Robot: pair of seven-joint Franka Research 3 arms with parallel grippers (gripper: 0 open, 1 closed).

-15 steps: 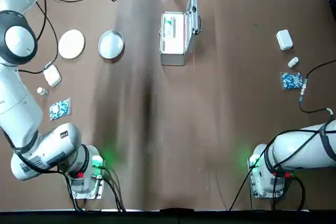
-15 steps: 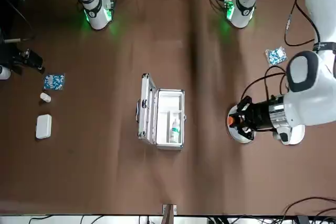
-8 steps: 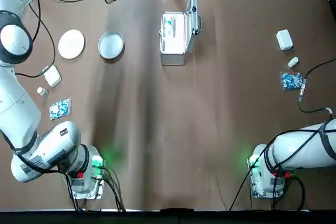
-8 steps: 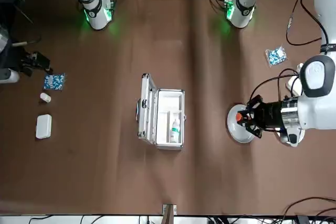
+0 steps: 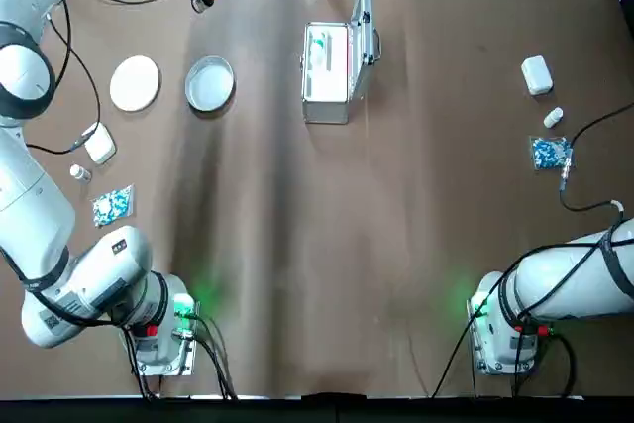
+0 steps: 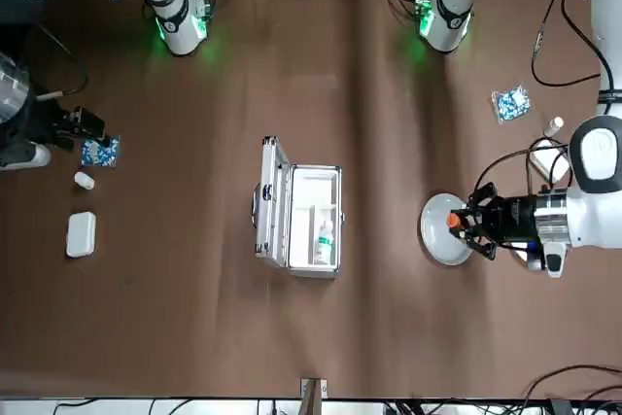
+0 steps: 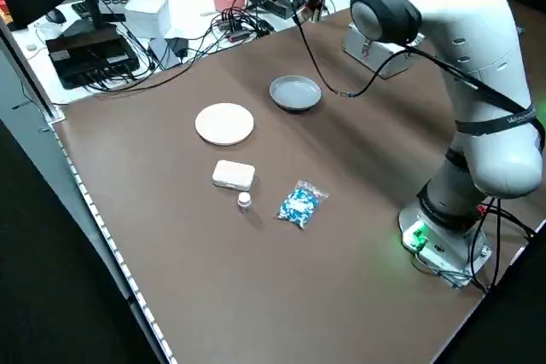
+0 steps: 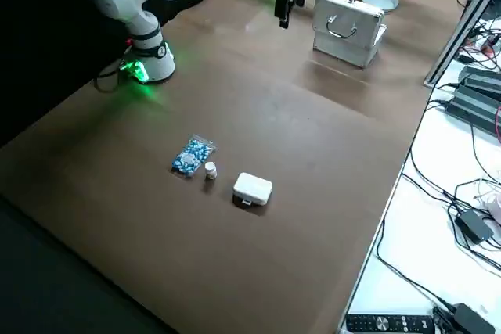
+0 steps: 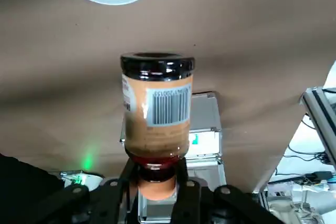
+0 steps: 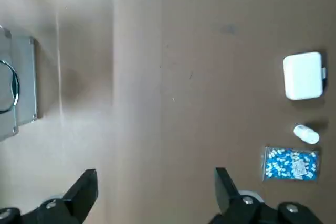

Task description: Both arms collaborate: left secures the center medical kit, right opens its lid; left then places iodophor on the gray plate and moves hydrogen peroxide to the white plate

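A barcode is seen on the white label (image 9: 168, 105) of the brown bottle (image 9: 156, 129). No words can be read.

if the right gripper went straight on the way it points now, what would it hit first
Probably the brown tabletop: the open right gripper seems to point down at it, though its height is unclear. The left gripper, near the round white metal dish, holds a brown bottle.

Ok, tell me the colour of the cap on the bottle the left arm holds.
The cap is black, seen best in the left wrist view.
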